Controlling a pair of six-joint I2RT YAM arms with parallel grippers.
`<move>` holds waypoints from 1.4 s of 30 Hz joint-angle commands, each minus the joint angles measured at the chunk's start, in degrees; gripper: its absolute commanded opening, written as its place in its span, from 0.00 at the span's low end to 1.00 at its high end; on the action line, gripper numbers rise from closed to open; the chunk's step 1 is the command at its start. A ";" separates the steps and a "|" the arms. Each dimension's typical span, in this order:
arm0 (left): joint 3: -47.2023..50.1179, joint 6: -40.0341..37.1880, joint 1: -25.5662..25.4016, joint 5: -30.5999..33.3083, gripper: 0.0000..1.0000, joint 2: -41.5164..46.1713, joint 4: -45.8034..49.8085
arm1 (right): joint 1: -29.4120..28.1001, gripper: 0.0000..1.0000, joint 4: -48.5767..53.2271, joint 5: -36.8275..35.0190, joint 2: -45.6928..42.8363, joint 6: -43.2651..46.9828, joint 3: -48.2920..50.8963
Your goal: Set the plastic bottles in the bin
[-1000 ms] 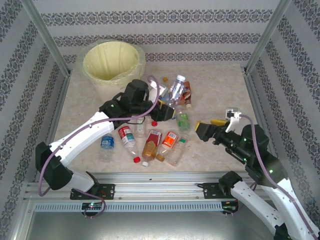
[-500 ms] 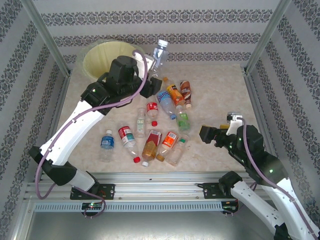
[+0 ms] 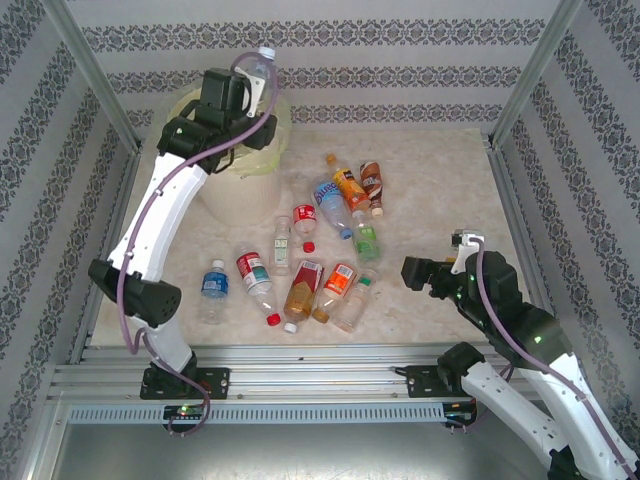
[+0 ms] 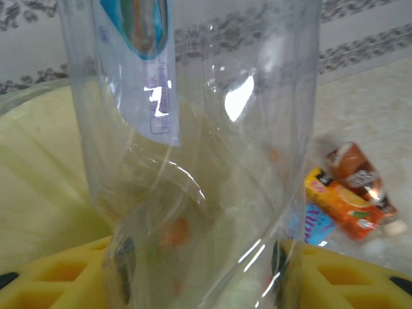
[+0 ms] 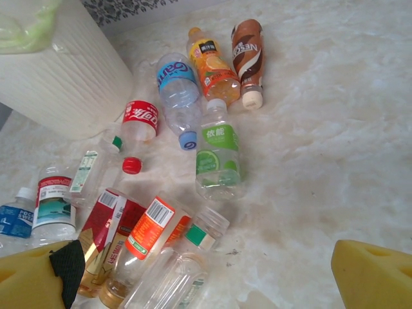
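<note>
My left gripper (image 3: 250,92) is raised over the bin (image 3: 232,196), shut on a clear plastic bottle (image 3: 262,66) with a white cap. In the left wrist view that bottle (image 4: 193,148) stands upright between the yellow fingers (image 4: 351,277), with the bin's yellow-green liner (image 4: 38,187) behind it. Several plastic bottles lie on the table: orange (image 3: 347,185), brown (image 3: 371,180), green (image 3: 366,241), red (image 3: 304,217). My right gripper (image 3: 412,272) hovers open to their right, above the table (image 5: 206,283), holding nothing.
The white bin wall (image 5: 71,77) stands at the far left of the bottle pile. Loose bottles (image 5: 219,151) spread from the table's middle toward the near edge. Metal frame posts (image 3: 100,85) and patterned walls close in the table on three sides.
My left arm has lifted the clear bottle from the pile and swung it up and back-left over the bin. The right gripper has shifted slightly right and stayed open.
</note>
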State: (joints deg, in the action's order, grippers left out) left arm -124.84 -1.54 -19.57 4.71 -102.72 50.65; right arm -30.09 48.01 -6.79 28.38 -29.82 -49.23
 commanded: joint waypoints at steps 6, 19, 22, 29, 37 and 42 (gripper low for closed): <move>-7.95 -1.27 5.88 1.15 0.58 -7.89 6.73 | 0.69 0.98 0.42 -1.83 2.07 -0.48 0.55; -8.14 0.79 10.36 -4.43 0.59 -15.06 9.69 | 1.00 0.98 -0.29 -1.84 2.90 -0.57 1.84; -8.34 1.39 10.61 -4.95 0.61 -16.66 10.82 | 1.17 0.98 0.00 -1.91 2.83 -0.56 1.97; -8.41 3.12 10.96 -6.73 0.66 -18.96 12.72 | 1.87 0.98 1.81 -3.15 1.89 -1.85 2.86; -9.66 4.68 11.00 -6.03 0.78 -17.67 13.32 | 3.14 0.98 1.80 -3.63 1.49 -7.15 4.92; -12.23 5.49 10.92 -6.03 0.89 -15.21 13.52 | 4.22 0.98 1.85 -3.51 2.11 -9.41 6.15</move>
State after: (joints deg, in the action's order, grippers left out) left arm -134.19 2.55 -9.26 -1.30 -121.49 61.65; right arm -26.61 48.99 -8.71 30.30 -36.64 -44.21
